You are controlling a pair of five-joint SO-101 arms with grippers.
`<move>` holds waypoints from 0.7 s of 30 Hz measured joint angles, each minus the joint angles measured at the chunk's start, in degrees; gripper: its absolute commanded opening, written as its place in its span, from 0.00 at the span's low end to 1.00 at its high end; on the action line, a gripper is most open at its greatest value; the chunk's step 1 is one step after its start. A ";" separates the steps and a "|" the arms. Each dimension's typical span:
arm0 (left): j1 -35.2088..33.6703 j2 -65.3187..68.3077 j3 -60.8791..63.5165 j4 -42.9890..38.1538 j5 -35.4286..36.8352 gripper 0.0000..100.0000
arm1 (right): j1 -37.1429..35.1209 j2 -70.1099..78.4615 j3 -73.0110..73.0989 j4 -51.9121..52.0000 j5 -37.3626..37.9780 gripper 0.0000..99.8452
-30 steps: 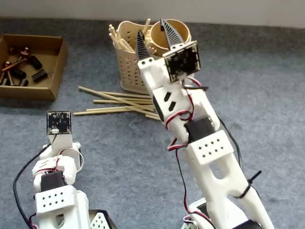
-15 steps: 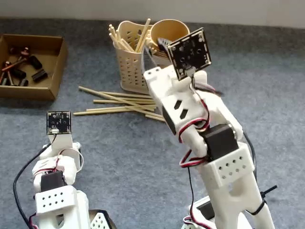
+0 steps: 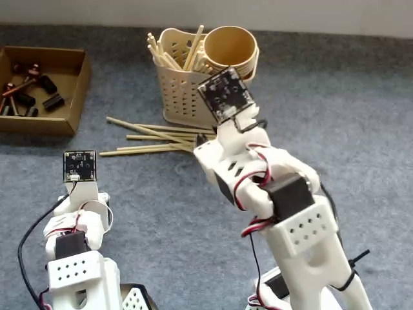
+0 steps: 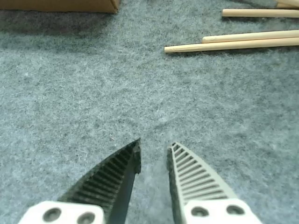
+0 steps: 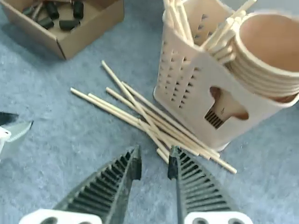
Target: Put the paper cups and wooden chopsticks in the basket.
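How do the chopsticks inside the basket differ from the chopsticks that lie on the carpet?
Pose: the chopsticks in the basket stand up and lean on its rim; the chopsticks on the carpet lie flat. Place: the first share the basket with the paper cups; the second rest beside it, toward the arms. Order: the first are bunched; the second are spread loose, some crossing. Both are thin sticks of pale wood.

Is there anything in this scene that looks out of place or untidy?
Several wooden chopsticks lie loose and crossed on the grey carpet beside the basket, not inside it with the stacked paper cups. Nothing looks damaged.
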 measured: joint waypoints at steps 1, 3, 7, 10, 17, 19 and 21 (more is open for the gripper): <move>0.00 0.00 0.00 0.00 0.00 0.10 | -0.09 0.09 2.46 -0.70 0.00 0.14; 0.00 0.00 0.00 0.00 0.00 0.10 | -0.09 0.00 7.38 -2.55 0.18 0.14; 0.00 0.00 0.00 0.00 0.00 0.11 | -0.09 0.09 15.03 -6.24 4.31 0.14; 0.00 0.00 0.00 0.00 0.00 0.11 | -0.09 0.09 17.23 -8.70 5.54 0.14; 0.00 0.00 0.00 0.00 0.00 0.11 | -0.09 11.16 17.49 -9.41 8.00 0.14; 0.00 0.00 0.00 0.00 0.00 0.11 | -0.09 16.09 15.65 -9.41 8.00 0.14; 0.00 0.00 0.00 0.00 0.00 0.11 | -0.09 20.31 12.40 -9.41 8.00 0.14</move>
